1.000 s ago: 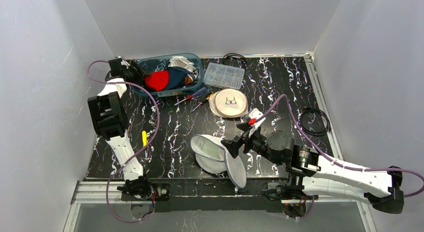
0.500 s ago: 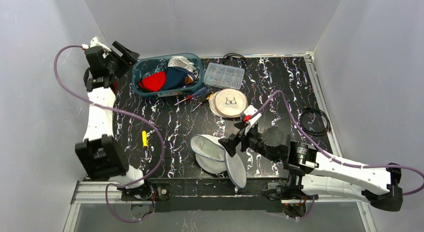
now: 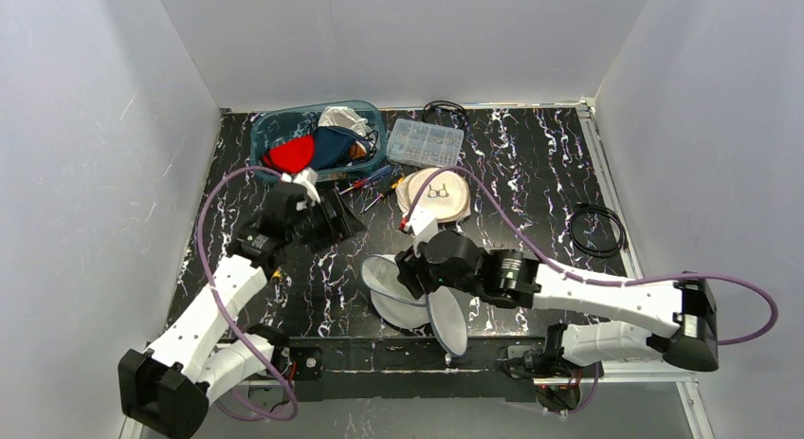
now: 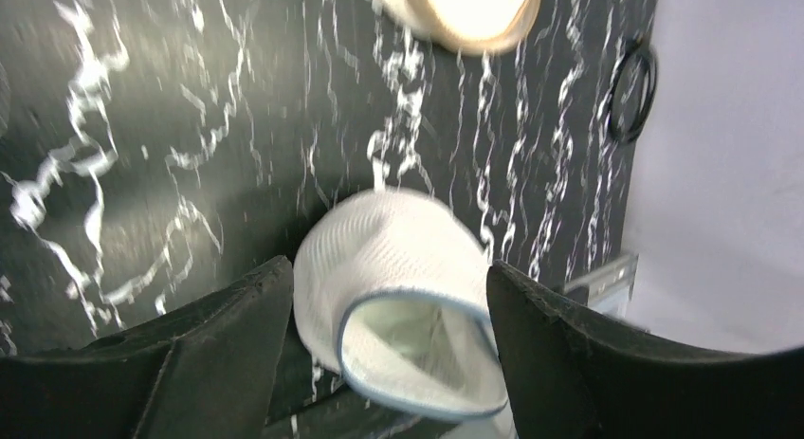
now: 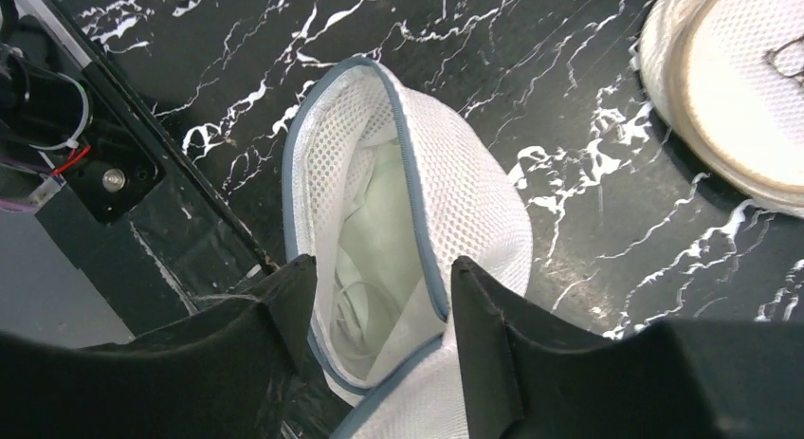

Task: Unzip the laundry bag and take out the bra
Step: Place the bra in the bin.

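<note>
The right jaws stand wide, straddling the gaping mouth of the mesh laundry bag (image 5: pixel 474 202). Whether they touch it cannot be told. Inside lies the pale bra (image 5: pixel 379 221), crumpled, with a strap loop showing. The left jaws, likewise wide and empty, frame the same bag from its left, apart from it. The bag lies at the near edge of the tabletop (image 3: pixel 531 173), beside the front rail. Its blue-trimmed zip edge looks already parted, so unzipping seems done and extraction is the step in hand. Next, the right jaws should dip into the mouth and close on bra fabric alone, not mesh, while the left jaws pin the bag.
</note>
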Tool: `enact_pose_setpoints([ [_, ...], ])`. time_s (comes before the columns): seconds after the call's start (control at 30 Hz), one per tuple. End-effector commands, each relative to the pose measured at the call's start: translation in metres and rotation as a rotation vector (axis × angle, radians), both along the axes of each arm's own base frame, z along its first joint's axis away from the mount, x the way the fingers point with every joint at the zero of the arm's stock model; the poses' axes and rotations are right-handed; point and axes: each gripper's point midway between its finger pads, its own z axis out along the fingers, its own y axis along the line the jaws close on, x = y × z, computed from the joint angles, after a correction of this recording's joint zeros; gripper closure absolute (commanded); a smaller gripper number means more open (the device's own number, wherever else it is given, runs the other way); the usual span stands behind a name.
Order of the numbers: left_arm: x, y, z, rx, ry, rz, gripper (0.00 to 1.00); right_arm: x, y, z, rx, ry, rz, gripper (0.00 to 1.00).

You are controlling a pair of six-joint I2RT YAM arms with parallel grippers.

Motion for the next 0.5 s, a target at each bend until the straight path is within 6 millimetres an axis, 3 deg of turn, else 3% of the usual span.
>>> enact_pose_setpoints([
  [0.0,-0.041,-0.014,-0.016,-0.043,0.075,-0.040,0.28,-0.002,0.023,0.010,0.042,0.040,-0.016,0.44],
  [0.13,-0.062,-0.022,-0.030,-0.041,0.098,-0.099,0.28,-0.006,0.034,-0.025,-0.018,0.079,-0.016,0.50],
  [0.27,-0.074,-0.031,-0.052,-0.019,0.144,-0.149,0.28,-0.008,0.039,-0.046,-0.056,0.097,-0.021,0.52],
  [0.47,-0.075,-0.041,-0.088,0.034,0.218,-0.181,0.34,-0.014,0.041,-0.075,-0.136,0.137,-0.004,0.51],
])
